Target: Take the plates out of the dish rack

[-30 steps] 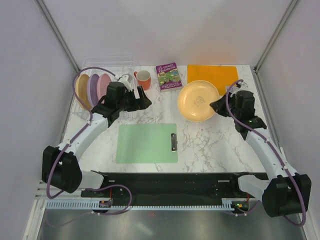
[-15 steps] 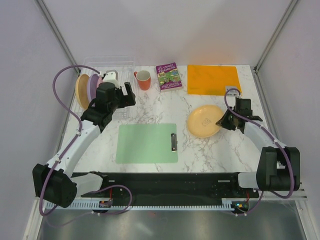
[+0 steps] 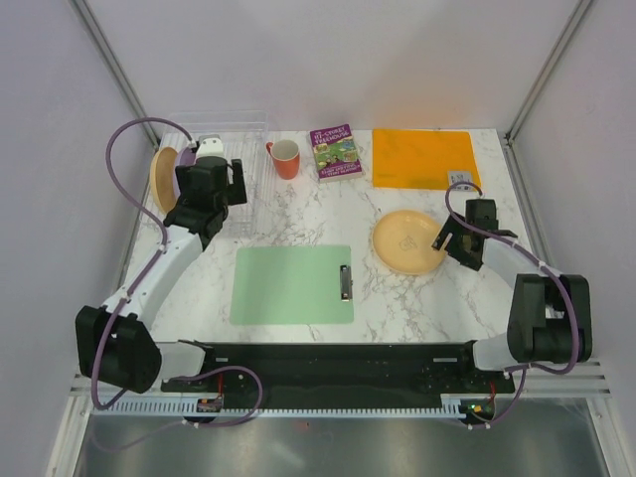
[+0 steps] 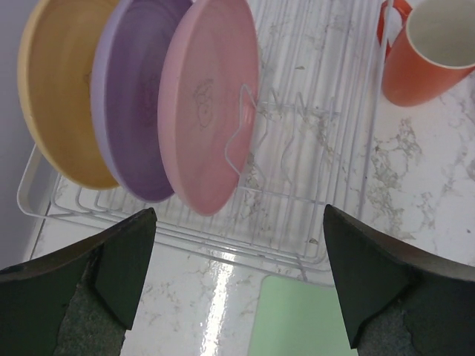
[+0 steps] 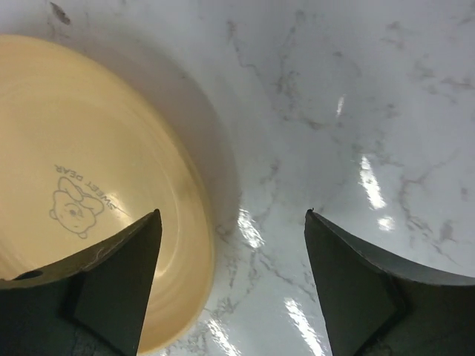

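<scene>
Three plates stand on edge in the dish rack (image 4: pixel 319 141) at the far left: yellow-orange (image 4: pixel 56 96), lilac (image 4: pixel 130 104) and pink (image 4: pixel 208 104). My left gripper (image 4: pixel 239 215) hovers open over the rack's near edge, just short of the pink plate, holding nothing. In the top view it (image 3: pixel 235 182) is over the rack (image 3: pixel 248 127), and the yellow-orange plate (image 3: pixel 161 179) and an edge of the lilac one show beside the arm. A tan-yellow plate (image 3: pixel 405 241) lies flat on the table at the right. My right gripper (image 5: pixel 233 213) is open, straddling that plate's (image 5: pixel 82 185) right rim.
An orange-red mug (image 3: pixel 285 158) stands just right of the rack. A purple book (image 3: pixel 335 151) and an orange sheet (image 3: pixel 422 157) lie at the back. A green clipboard (image 3: pixel 293 284) lies in the middle near the front.
My right gripper brought the tan-yellow plate down flat onto the table and opened. The left arm swung back and left, over the rack.
</scene>
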Robot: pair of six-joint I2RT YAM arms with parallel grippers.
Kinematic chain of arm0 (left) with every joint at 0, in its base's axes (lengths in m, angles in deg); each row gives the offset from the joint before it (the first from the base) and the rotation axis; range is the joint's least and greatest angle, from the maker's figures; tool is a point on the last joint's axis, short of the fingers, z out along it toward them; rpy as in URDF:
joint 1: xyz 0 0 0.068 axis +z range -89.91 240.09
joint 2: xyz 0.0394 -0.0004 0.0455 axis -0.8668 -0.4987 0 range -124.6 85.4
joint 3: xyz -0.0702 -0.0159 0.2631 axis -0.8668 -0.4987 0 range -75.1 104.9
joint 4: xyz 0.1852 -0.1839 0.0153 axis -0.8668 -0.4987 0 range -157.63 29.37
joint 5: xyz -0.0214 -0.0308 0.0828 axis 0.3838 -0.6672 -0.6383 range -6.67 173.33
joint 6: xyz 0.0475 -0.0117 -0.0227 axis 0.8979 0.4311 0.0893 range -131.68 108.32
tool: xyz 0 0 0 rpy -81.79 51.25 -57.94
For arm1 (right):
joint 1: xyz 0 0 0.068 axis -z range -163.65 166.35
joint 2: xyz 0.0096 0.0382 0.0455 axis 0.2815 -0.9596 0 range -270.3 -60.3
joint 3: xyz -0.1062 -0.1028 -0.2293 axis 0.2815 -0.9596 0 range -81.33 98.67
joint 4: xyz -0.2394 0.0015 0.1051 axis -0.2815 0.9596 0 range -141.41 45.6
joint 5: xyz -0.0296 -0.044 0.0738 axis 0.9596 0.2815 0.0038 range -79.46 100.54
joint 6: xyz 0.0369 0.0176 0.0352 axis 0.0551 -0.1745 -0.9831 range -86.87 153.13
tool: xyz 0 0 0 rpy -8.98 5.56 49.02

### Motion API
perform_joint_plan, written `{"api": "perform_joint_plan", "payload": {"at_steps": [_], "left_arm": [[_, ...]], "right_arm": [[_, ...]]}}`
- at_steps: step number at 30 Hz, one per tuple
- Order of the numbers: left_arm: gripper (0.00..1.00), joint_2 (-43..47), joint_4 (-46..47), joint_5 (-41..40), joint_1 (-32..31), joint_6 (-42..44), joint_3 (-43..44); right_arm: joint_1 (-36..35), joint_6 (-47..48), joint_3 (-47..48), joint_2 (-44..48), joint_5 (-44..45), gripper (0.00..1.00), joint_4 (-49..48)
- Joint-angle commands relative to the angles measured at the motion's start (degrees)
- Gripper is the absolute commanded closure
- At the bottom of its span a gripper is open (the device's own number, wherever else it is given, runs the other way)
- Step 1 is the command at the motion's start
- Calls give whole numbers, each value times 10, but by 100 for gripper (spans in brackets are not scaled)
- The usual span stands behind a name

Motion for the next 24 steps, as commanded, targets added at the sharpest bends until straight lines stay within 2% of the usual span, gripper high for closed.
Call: {"api": "perform_joint_plan", "payload": {"at_steps": [1,8,12,18,21,24], "left_arm": [[2,-52,30,-56,14,50,40],[4,-117,67,-115,20,56,67],[4,-148,86,-150,21,72,81],[12,-186,108,-183,26,85,94],[22,-194,108,-194,31,85,97],[42,-196,108,-191,34,81,99]], "right_arm": [[1,36,25,79,130,14,43],[0,46,30,196,133,12,76],[1,45,27,208,115,11,81],[1,44,26,195,101,12,84],[1,44,25,198,99,12,85],[1,46,25,200,101,12,85]]}}
